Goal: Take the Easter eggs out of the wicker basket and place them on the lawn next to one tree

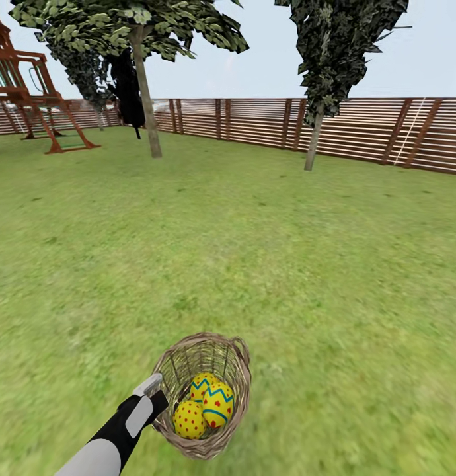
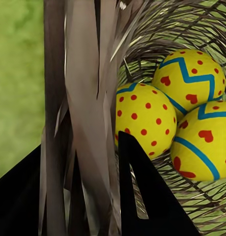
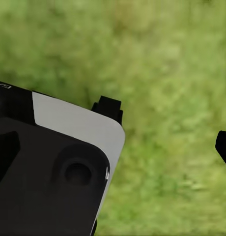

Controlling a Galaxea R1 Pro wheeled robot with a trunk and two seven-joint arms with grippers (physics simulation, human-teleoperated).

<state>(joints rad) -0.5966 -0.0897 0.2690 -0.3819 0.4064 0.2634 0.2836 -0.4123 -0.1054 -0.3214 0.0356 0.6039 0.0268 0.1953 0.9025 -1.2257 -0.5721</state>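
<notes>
The wicker basket [image 1: 238, 360] sits tilted low in the head view over the lawn [image 1: 254, 251], with three yellow Easter eggs [image 1: 218, 404] inside it. My left gripper [image 1: 154, 391] is shut on the basket's left rim. In the left wrist view the woven wall [image 2: 83, 98] stands between the two dark fingers [image 2: 142, 191], and the eggs [image 2: 142, 118] lie just past it. My right gripper [image 3: 167, 128] is open over bare grass [image 3: 167, 59]. A tree [image 1: 147, 99] with a grey trunk and broad leafy crown stands far off at the back left.
A brown slat fence [image 1: 360, 129] closes the far side of the garden. A dark narrow tree [image 1: 314, 139] stands before it at the right, and a wooden play set [image 1: 36, 99] at the far left. Open grass stretches between the basket and the trees.
</notes>
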